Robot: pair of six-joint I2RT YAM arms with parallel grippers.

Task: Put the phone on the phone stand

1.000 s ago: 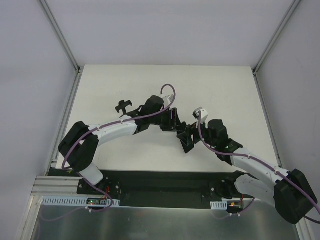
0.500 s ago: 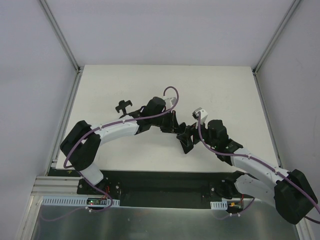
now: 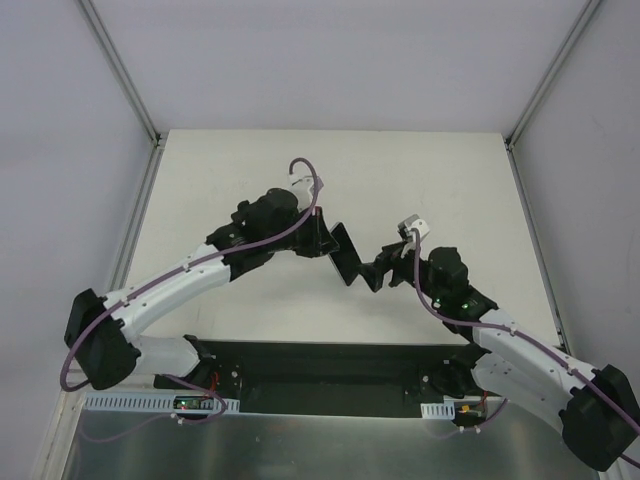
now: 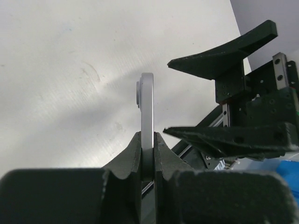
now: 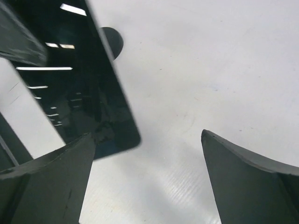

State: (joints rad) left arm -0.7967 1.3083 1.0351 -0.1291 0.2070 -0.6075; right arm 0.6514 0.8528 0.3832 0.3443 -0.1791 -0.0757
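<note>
My left gripper is shut on the phone and holds it above the table's middle. In the left wrist view the phone stands edge-on between my fingers. My right gripper is open just right of the phone. In the right wrist view its glossy dark face hangs beside the left finger, and the right gripper holds nothing. The phone stand is hidden under my left wrist in the top view. A dark round shape behind the phone may be its base.
The white table is bounded by metal frame rails on the left and right. A black base plate runs along the near edge. The right gripper's open fingers show in the left wrist view, close to the phone.
The left arm has swung, with its wrist moving left over where the stand stood. It carries the phone. The right gripper has risen slightly and opened wider, apart from the phone.
</note>
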